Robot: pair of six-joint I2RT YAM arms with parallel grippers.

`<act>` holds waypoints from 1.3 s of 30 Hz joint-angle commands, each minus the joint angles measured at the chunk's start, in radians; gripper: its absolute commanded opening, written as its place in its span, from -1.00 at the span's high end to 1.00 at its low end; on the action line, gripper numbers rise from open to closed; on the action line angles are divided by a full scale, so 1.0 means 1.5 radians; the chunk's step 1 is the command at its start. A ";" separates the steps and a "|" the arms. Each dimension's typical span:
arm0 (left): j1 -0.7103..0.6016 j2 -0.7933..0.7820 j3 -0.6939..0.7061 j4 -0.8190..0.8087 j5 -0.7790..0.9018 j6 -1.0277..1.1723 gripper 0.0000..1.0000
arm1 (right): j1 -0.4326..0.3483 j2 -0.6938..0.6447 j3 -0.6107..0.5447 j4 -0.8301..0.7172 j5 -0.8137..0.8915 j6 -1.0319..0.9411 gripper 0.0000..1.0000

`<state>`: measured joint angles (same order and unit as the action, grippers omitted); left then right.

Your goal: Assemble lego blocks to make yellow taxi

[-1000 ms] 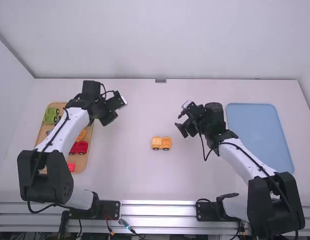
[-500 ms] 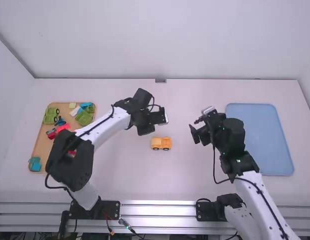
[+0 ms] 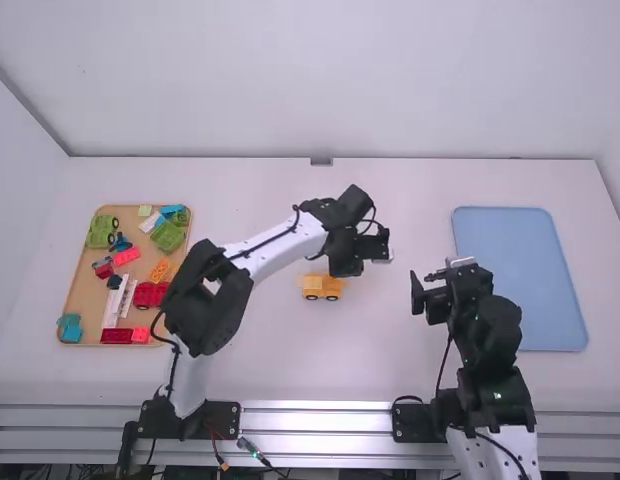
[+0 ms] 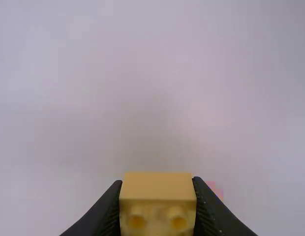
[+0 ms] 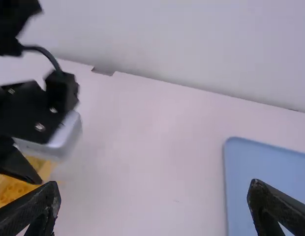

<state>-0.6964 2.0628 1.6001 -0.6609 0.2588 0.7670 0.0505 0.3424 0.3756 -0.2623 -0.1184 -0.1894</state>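
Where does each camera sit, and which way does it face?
High view: above, behind, facing forward-down over table; shows left arm, right arm.
Left wrist view: on left wrist, facing past left claw, shut on yellow block.
Right wrist view: on right wrist, facing across table; right claw, open.
High, right wrist views share blue tray.

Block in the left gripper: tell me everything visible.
The yellow block is small, boxy and apparently plastic, with a plain flat face and two round knobs, likely studs, side by side on the adjoining face. The left gripper clamps it between two fingers, seemingly above the table, near the orange-yellow vehicle body.
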 commanded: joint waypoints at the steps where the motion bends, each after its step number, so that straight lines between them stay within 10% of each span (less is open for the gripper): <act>1: -0.030 0.026 0.017 0.000 0.009 -0.015 0.97 | -0.014 -0.043 -0.012 -0.017 -0.005 0.004 -0.98; 12: -0.107 0.090 0.017 0.050 -0.083 -0.060 0.92 | -0.063 -0.094 -0.016 -0.045 -0.045 0.004 -0.98; 27: -0.098 0.101 0.004 0.086 -0.116 -0.040 0.29 | -0.064 -0.094 -0.016 -0.045 -0.046 -0.001 -0.98; 33: -0.096 0.101 -0.012 0.094 -0.119 -0.024 -0.49 | -0.063 -0.094 -0.016 -0.043 -0.046 -0.001 -0.98; 34: -0.096 0.101 -0.012 0.097 -0.133 -0.026 -0.98 | -0.064 -0.094 -0.016 -0.043 -0.045 -0.001 -0.98; 39: -0.095 0.096 0.005 0.094 -0.194 -0.025 -0.98 | -0.064 -0.094 -0.016 -0.037 -0.046 -0.001 -0.98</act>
<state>-0.8471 2.2040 1.5959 -0.5129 0.0200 0.7258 -0.0422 0.2100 0.3679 -0.3267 -0.1810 -0.1898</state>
